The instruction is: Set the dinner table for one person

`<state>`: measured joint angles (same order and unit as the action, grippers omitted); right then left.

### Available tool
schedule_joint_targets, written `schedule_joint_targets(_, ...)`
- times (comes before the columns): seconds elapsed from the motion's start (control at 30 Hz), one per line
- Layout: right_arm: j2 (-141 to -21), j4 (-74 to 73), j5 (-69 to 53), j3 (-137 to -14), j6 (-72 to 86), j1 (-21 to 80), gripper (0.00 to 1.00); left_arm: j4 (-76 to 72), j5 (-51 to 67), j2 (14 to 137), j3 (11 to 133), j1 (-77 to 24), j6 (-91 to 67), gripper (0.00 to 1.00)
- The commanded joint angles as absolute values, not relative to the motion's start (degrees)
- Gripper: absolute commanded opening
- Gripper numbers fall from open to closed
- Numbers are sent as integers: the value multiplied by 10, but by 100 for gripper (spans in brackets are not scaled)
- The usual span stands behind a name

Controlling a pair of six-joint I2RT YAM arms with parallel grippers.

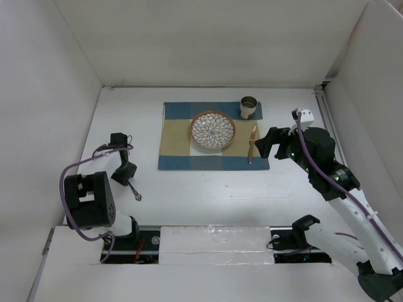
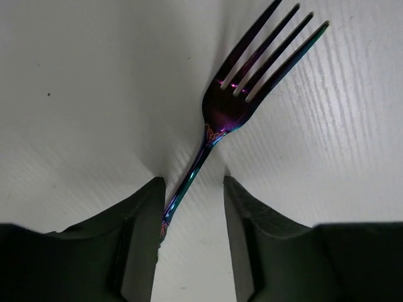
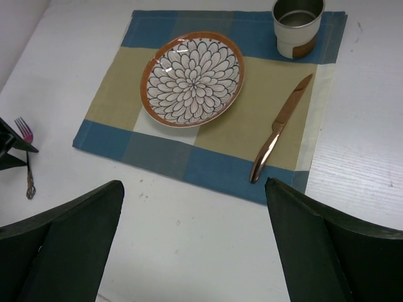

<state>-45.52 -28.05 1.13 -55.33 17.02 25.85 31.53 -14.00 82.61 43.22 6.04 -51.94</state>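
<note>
From above, we see the dinner table (image 1: 208, 195) under both arms, carrying a placemat (image 1: 176, 143) with a plate (image 1: 213, 130). The left gripper (image 1: 129, 181) is at a fork (image 1: 135, 193).

Left wrist view: its jaws stand apart, the fork handle between them.

Right wrist view: the right gripper (image 3: 194, 185) gapes wide and holds nothing.
</note>
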Motion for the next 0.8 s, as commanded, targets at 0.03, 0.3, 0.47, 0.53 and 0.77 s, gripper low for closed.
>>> schedule_joint_targets(0.03, -452, -262, 30, -561, 162, 254, 100, 307, -156, 865, 426, 71, -527, 30)
schedule_joint_targets(0.3, -452, -262, 41, -561, 162, 254, 100, 312, -159, 835, 434, 76, -522, 0)
schedule_joint_targets(0.47, -446, -255, 57, -555, 167, 254, 100, 362, -212, 733, 522, 26, -489, 0)
schedule_joint_targets(0.53, -446, -250, 57, -555, 172, 254, 100, 323, -147, 713, 573, 26, -425, 0)
schedule_joint_targets(0.77, -459, -239, 40, -555, 172, 229, 100, 245, 55, 816, 694, -33, -338, 0)
